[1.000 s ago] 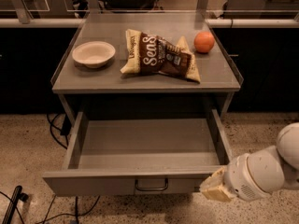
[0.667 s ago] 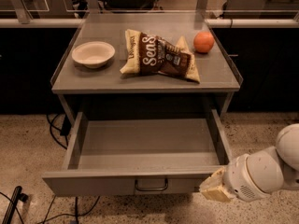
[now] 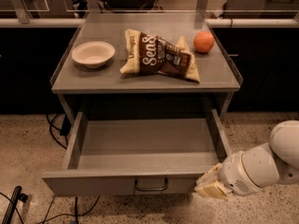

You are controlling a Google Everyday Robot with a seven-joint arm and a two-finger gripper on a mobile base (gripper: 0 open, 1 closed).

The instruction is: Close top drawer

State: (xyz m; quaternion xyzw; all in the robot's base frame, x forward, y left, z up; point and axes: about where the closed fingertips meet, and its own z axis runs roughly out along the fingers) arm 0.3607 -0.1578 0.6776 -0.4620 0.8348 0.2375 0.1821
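Observation:
The top drawer is a wide shallow grey metal drawer, pulled fully out from under the cabinet top, and it is empty inside. Its small bar handle sits mid-front. My gripper is at the lower right, on the end of a white arm. Its cream-coloured fingers touch or nearly touch the right end of the drawer's front panel. No lower drawers show in this view.
On the grey cabinet top stand a white bowl, a brown and yellow snack bag and an orange. Dark cables lie on the speckled floor at the left. A glass partition runs behind the cabinet.

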